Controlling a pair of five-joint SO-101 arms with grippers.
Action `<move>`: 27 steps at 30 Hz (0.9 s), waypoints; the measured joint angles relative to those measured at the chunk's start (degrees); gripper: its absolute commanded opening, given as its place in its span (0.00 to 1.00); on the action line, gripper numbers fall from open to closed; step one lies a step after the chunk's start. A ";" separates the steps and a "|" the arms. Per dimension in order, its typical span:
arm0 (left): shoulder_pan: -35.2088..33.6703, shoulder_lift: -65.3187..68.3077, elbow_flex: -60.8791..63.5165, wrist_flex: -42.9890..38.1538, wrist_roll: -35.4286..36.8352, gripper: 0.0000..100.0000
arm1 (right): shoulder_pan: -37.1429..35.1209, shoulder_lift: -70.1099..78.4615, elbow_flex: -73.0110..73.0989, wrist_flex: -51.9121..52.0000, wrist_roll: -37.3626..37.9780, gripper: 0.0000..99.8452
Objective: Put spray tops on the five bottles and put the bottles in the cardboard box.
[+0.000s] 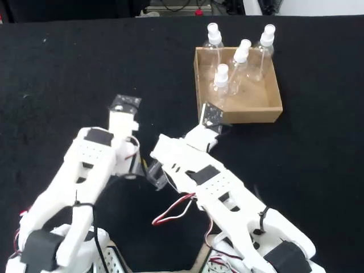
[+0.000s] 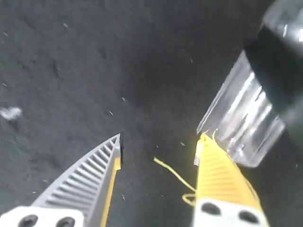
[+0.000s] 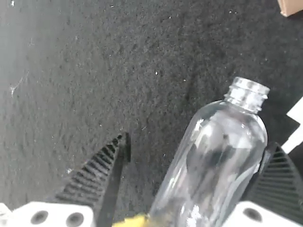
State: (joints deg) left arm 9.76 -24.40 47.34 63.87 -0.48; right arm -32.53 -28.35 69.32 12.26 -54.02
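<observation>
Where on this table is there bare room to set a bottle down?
Free: the wide black table left of the cardboard box, and the strip right of it. Crowded: around the uncapped bottle between the arms, and inside the box.

Table cover [image 1: 57,68]: black cloth, matt, felt-like, linty. Bottle [image 3: 213,161]: clear, smooth, glossy; plastic or glass, can't tell. Spray tops [image 1: 222,74]: white plastic. Cardboard box [image 1: 267,111]: brown, matt. Left gripper [image 2: 158,139], right gripper [image 3: 201,142]: ridged matt plastic. Arm shells [image 1: 85,165]: smooth white plastic.
</observation>
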 measured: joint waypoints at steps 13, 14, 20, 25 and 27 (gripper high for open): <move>-5.27 -10.46 3.96 -1.05 -0.09 0.25 | 0.00 2.46 -0.35 -0.09 0.00 0.40; -7.21 -11.43 3.96 -1.05 0.00 0.25 | 0.00 4.04 -1.23 -0.09 0.00 0.40; -14.68 -15.65 3.96 -1.41 -0.09 0.25 | 0.35 12.13 -6.42 0.70 0.18 0.40; -18.55 -16.09 9.14 -9.58 4.40 0.25 | 0.35 12.48 -12.66 9.76 1.23 0.40; -19.25 -16.44 13.45 -15.21 8.26 0.25 | 0.35 13.01 -15.38 13.71 1.41 0.40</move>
State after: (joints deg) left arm -9.49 -40.84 60.79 48.66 7.78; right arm -32.18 -15.34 53.93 25.98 -52.62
